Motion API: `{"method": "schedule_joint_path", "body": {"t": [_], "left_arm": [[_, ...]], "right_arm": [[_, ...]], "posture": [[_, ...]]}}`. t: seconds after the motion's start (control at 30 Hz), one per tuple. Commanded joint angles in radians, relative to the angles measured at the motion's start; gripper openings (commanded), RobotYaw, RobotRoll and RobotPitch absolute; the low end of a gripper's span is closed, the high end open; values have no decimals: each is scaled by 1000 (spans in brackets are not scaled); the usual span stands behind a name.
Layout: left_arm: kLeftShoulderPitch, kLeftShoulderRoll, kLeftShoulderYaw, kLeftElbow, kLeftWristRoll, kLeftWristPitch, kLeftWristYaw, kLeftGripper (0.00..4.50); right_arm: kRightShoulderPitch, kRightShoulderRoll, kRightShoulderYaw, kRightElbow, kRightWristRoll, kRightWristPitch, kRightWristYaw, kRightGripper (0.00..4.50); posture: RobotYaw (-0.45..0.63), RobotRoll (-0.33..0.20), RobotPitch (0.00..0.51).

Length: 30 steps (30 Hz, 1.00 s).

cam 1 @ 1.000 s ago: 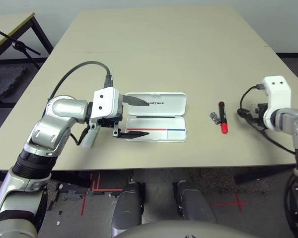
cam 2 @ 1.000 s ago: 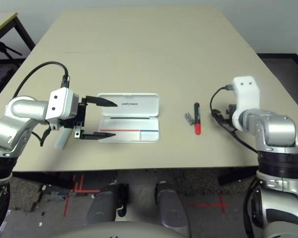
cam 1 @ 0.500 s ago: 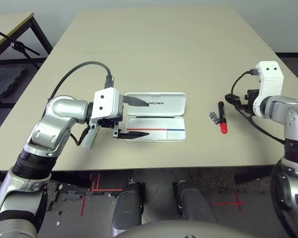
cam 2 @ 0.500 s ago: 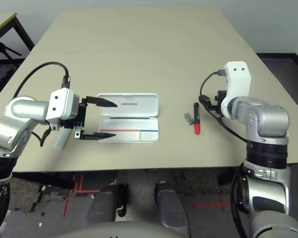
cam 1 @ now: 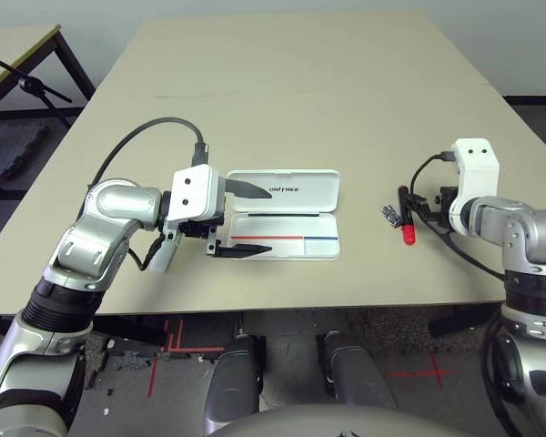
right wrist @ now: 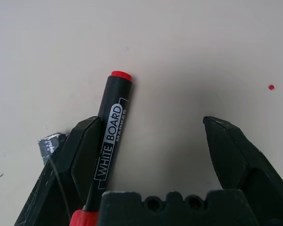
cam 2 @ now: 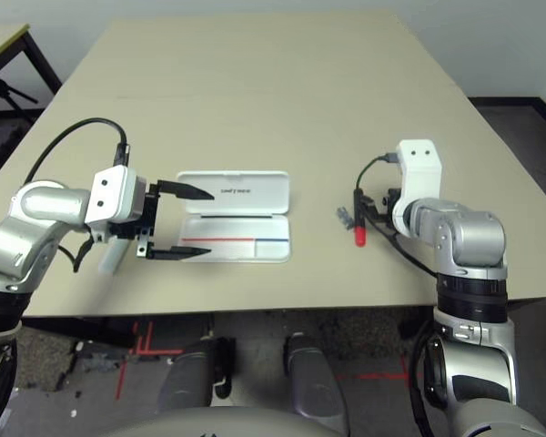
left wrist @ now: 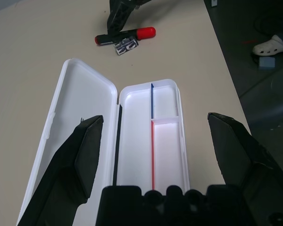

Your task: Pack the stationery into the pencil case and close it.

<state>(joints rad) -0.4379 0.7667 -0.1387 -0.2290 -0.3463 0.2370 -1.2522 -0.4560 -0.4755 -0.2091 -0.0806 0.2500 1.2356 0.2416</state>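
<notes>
The desk [cam 1: 282,100] carries everything; take 12 o'clock as away from the robot. The left pincer [left wrist: 155,116] is spread wide and holds nothing, reaching in over the pencil case [cam 1: 323,248] from 9 o'clock. The right pincer [right wrist: 152,117] is also wide and empty, at the marker, having its wrist on the 3 o'clock side.

The case lies open, lid towards 12, tray towards 6, with nothing packed in it. Out at about 8 o'clock from it, partly under the left wrist, lies a pale slender thing [cam 2: 114,256], perhaps the highlighter.

The marker [right wrist: 112,129] is on the desk at 3 o'clock from the case, red cap towards 6. One finger runs right against or over its barrel, the other stands well clear. The step now looks to be gripping it: centre the pincer across the barrel before lowering and closing, or it may roll or pinch askew. Then lift it level towards 9 and set it lengthwise in the tray's long compartment.

Just beside the marker, at 9 o'clock, sits the small metallic piece [cam 1: 391,216]; keep the closing finger from sweeping it along.
</notes>
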Motion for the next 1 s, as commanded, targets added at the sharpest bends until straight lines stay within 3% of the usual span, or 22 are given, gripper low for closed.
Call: {"method": "schedule_joint_path", "body": {"t": [0.03, 0.33, 0.7, 0.97, 1.0], "left_arm": [[12, 10, -17, -22, 14, -5, -5, 4456], [21, 4, -23, -21, 28, -15, -3, 4456], [25, 2, -25, -14, 36, -22, -6, 4456], [21, -5, -37, -6, 37, -28, -8, 4456], [20, -5, -38, -6, 37, -29, -7, 4488]], "right_arm": [[39, 3, 28, 34, -8, 24, 0, 4500], [34, 1, 41, -2, 11, 61, 21, 4500], [89, -123, 36, -51, 44, 138, 98, 4500], [88, -100, 38, -55, 44, 138, 85, 4500], [87, -96, 37, -52, 42, 134, 82, 4317]], "posture": [[-92, 0, 106], [-91, 0, 109], [-97, 0, 116], [-107, 0, 120], [-107, 0, 120]]}}
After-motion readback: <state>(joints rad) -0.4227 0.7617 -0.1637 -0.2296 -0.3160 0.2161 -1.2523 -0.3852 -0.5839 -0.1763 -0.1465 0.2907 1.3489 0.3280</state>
